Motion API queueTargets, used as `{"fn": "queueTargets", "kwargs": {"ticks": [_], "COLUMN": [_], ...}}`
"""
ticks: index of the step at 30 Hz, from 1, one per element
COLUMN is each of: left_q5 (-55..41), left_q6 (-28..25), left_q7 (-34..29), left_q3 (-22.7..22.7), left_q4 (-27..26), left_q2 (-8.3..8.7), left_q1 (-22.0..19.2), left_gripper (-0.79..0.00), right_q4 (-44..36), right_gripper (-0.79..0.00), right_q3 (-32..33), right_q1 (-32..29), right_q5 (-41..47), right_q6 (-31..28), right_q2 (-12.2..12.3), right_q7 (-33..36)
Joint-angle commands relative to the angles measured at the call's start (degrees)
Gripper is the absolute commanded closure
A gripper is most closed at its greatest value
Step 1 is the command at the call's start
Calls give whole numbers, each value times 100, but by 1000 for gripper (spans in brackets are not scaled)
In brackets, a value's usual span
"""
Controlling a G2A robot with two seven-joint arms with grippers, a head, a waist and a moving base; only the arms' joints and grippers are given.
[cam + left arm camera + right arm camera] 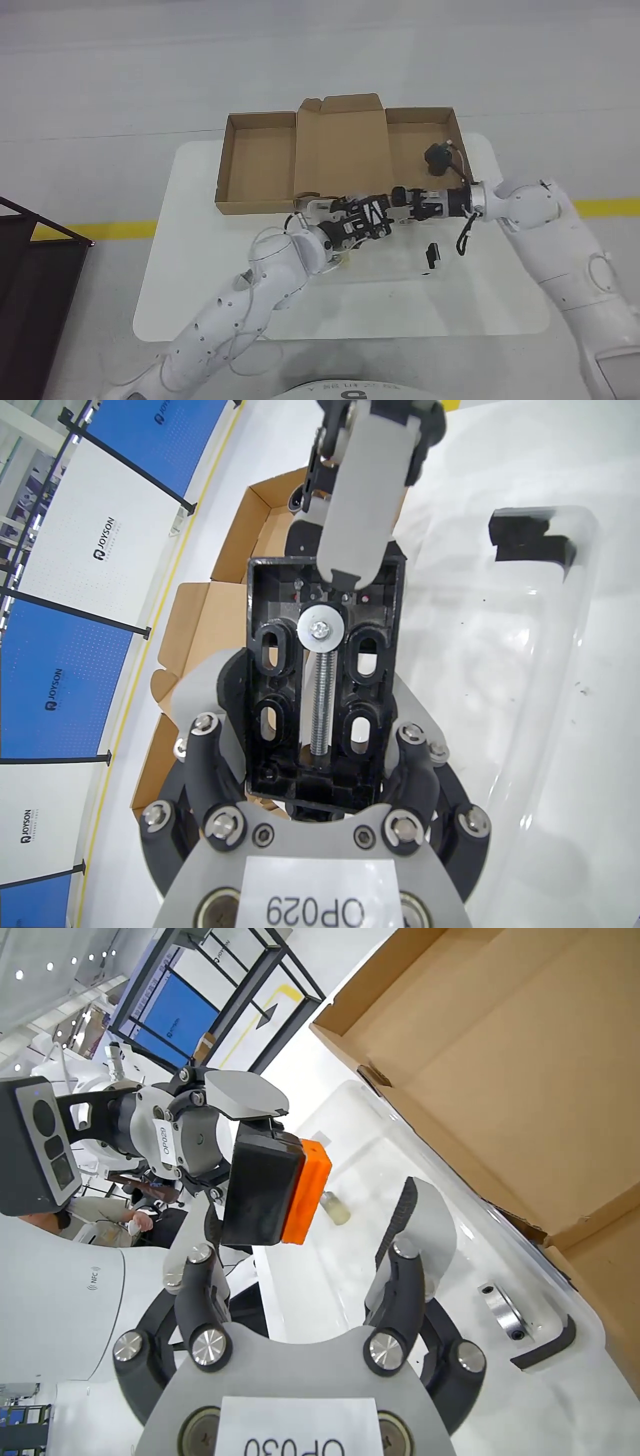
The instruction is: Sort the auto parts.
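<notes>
A: Left gripper [317,685] first?

B: Clamped on a black housing [272,680], fingers pressed against its two long sides. Held off the table [200,290], just in front of the cardboard box [262,165].

A: And inside the housing?

B: Open face turned to the left wrist camera. Four oval slots, a threaded screw [320,700] down the middle, a washer [320,631] at its head. From the right wrist view, an orange block [307,1188] attached along one face.

A: Right gripper [305,1213]?

B: Spread wide, gripping nothing. Facing the left gripper head-on, with the housing's far end between its fingers, close to one and well apart from the other. From the left wrist, one grey finger [365,490] lying over that end. Touching or not, cannot tell.

A: Farther out?

B: Below both grippers, a clear tray [500,700] on the table. In one corner of it, a small black clip [530,540]. Near the box's front wall, a metal ring [502,1310] lying flat. In the box, three compartments, with the right wrist camera over the right one.
</notes>
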Motion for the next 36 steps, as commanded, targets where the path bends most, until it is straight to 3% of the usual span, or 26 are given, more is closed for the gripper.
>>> {"fn": "queueTargets", "kwargs": {"ticks": [1,13,17,23,25,27,28,36], "left_q5": [-8,19,40,58,71,95,103,149], "left_q6": [-6,-25,-40,-62,-73,-80,-83,-106], "left_q7": [-8,-23,-30,11,27,42,47,102], "left_q3": [11,44,58,35,30,25,21,-32], "left_q4": [9,37,19,13,9,2,-1,-43], "left_q2": [-10,-57,-68,-73,-73,-74,-74,-71], "left_q1": [-12,-50,-38,2,20,31,39,108], "left_gripper": [0,0,0,0,0,0,0,0], "right_q4": [-12,-302,-324,-321,-292,-251,-230,-102], "right_gripper": [-542,-514,-403,-339,-256,-58,0,0], "right_q3": [-30,-338,-457,-694,-761,-814,-834,-908], "right_q1": [5,0,34,112,158,206,228,338], "right_q5": [21,294,388,548,593,642,665,730], "right_q6": [20,107,84,85,81,71,59,-47], "right_q2": [7,81,121,180,196,209,215,268], "right_q7": [20,107,85,86,81,71,60,-47]}}
